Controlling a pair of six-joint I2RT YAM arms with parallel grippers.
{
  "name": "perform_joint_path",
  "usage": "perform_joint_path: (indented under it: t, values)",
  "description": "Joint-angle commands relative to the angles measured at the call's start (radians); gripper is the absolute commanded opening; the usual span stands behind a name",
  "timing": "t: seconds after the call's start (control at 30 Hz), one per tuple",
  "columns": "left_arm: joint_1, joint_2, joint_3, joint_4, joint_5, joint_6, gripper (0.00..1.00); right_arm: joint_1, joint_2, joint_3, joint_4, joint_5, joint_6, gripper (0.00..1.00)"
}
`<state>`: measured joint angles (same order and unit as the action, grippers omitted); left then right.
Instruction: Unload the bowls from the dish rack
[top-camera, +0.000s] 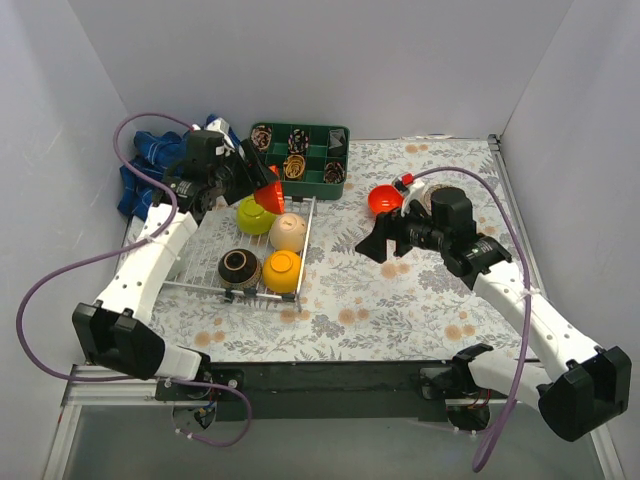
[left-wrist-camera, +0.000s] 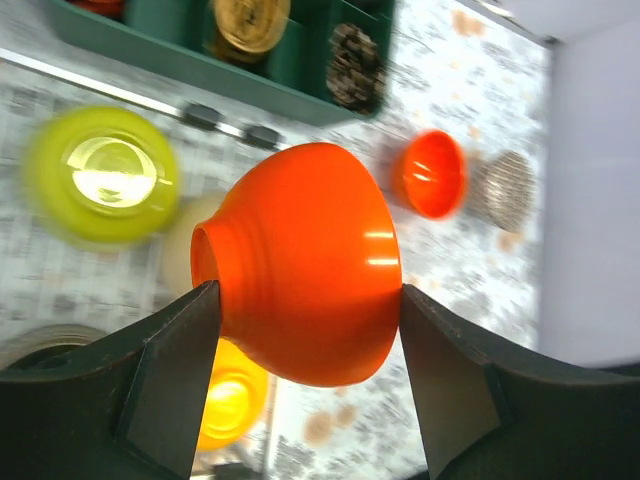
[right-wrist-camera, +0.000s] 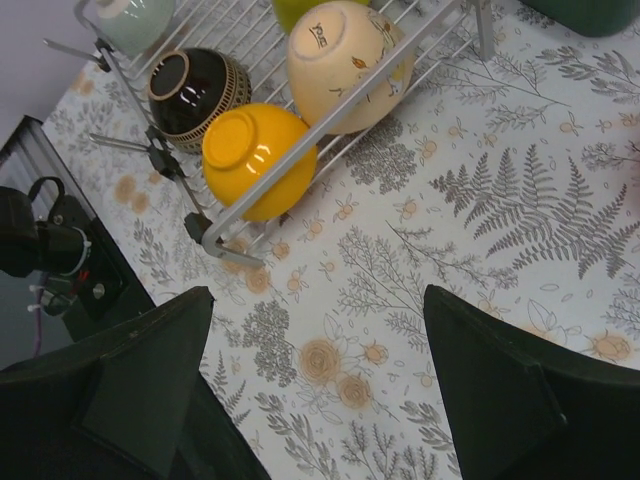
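Left pincer (left-wrist-camera: 305, 300): closed on the orange-red bowl (left-wrist-camera: 300, 240). The bowl is tipped on its side between the two fingers and held in the air above the far right corner of the dish rack (right-wrist-camera: 330, 125), clear of the wires so it can travel sideways.
Right pincer (right-wrist-camera: 315, 295): wide open and holding nothing. It hangs over the bare desk (top-camera: 400, 300) to the right of the rack.
Dish rack: on the left half of the desk. Its bowls rest foot-up, as for draining.
Bowls in rack: the lime green bowl (top-camera: 255, 215) is far and the beige bowl (top-camera: 287, 232) is beside it on the right. The dark brown bowl (top-camera: 239, 267) and yellow-orange bowl (top-camera: 281, 270) are near. A pale teal bowl (right-wrist-camera: 135, 20) shows only from the right wrist.
Bowl already out: the red bowl (top-camera: 384, 199) sits upright on the desk, right of the rack and just beyond the right pincer.
Likely step: carrying the lifted bowl right, towards the red one.
Progress: early, with five bowls left in the rack.
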<state>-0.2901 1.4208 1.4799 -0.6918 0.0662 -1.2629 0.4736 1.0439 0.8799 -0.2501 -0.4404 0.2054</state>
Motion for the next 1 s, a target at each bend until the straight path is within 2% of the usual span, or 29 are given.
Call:
perform_joint_path:
  t: [0.0, 0.23, 0.67, 0.77, 0.83, 0.87, 0.9, 0.97]
  values:
    - [-0.011, -0.078, -0.105, 0.214, 0.299, -0.176, 0.0, 0.003, 0.051, 0.091, 0.129, -0.061, 0.098, 0.94]
    - [-0.052, -0.137, -0.256, 0.428, 0.42, -0.314, 0.0, 0.003, 0.166, 0.14, 0.239, -0.075, 0.212, 0.91]
    - [-0.127, -0.186, -0.415, 0.676, 0.484, -0.437, 0.0, 0.003, 0.366, 0.24, 0.325, -0.153, 0.337, 0.8]
    - [-0.136, -0.183, -0.432, 0.687, 0.491, -0.444, 0.0, 0.003, 0.406, 0.254, 0.327, -0.181, 0.359, 0.72]
    - [-0.139, -0.186, -0.446, 0.686, 0.489, -0.444, 0.0, 0.003, 0.418, 0.257, 0.327, -0.185, 0.362, 0.6]
    - [-0.141, -0.187, -0.452, 0.687, 0.488, -0.44, 0.0, 0.003, 0.421, 0.258, 0.327, -0.185, 0.362, 0.53]
    - [-0.139, -0.191, -0.458, 0.686, 0.483, -0.438, 0.0, 0.003, 0.42, 0.258, 0.327, -0.185, 0.362, 0.39]
    - [-0.141, -0.195, -0.467, 0.686, 0.475, -0.431, 0.01, 0.003, 0.415, 0.257, 0.324, -0.172, 0.359, 0.22]
